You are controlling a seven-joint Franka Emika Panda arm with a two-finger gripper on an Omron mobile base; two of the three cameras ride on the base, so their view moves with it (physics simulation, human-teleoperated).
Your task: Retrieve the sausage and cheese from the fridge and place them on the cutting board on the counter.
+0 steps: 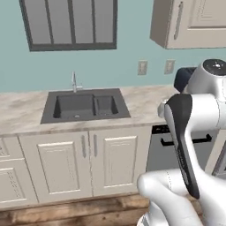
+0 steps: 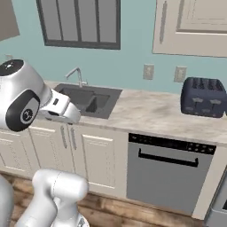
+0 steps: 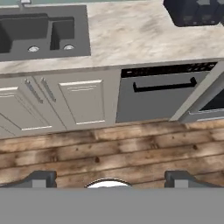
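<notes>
The beige marbled tabletop (image 2: 155, 113) ran over cream cabinets (image 1: 110, 161). We observed on it a dark double sink (image 1: 84, 106) with faucet (image 1: 74, 82) and a dark toaster (image 2: 204, 97); a grey dishwasher (image 2: 166, 175) sat beneath. The arm (image 1: 185, 145) stood folded upright. The hand (image 3: 109, 178) hung above the wooden floor (image 3: 131, 153), fingertips (image 3: 41, 178) spread, empty.
</notes>
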